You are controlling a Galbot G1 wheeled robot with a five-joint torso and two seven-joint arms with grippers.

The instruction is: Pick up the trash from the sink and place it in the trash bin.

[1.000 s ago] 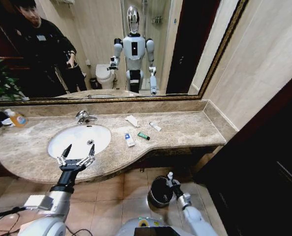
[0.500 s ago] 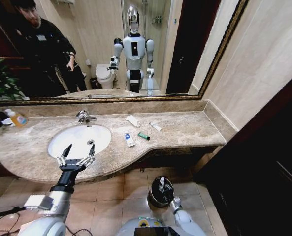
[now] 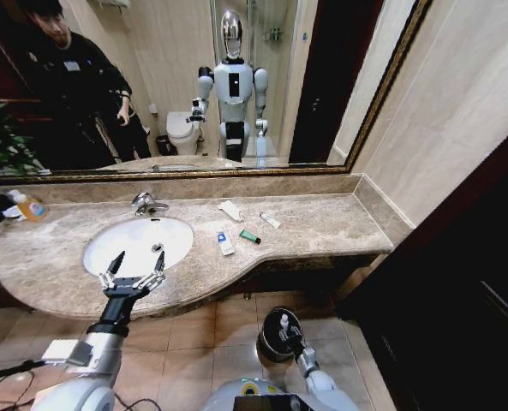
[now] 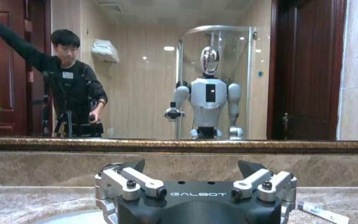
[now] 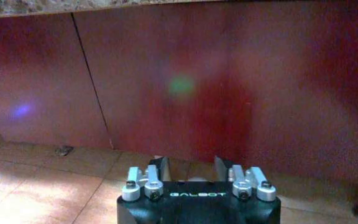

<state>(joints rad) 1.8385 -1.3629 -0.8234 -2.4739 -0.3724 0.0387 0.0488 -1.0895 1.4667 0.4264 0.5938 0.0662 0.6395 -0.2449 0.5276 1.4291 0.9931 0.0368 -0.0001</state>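
At the far left of the bench [image 3: 322, 224], 1 orange-labelled soap bottle [image 3: 29, 206] stands near the mirror's frame. The left hand [image 3: 132, 271] hovers over the front rim of the sink [image 3: 138, 244], its fingers spread wide and holding nothing; the left wrist view shows both fingers [image 4: 124, 178] standing well apart. 1 chrome tap [image 3: 146, 203] sits behind the white basin. To the right of the sink, 4 pieces of trash lie on the marble: 1 white sachet [image 3: 230, 210] nearest the mirror, 1 blue-white packet [image 3: 225, 243] closer to the front edge, 1 green stick [image 3: 250, 236] just beside it, and 1 small white packet [image 3: 271, 221] farther right. Down on the tiled floor, 1 trash bin [image 3: 271, 340] stands below the bench edge, and the right hand [image 3: 284, 326] hangs over it. In the right wrist view its fingers [image 5: 159, 165] are parted a little with a white object between them, facing a dark red cabinet front [image 5: 229, 84].
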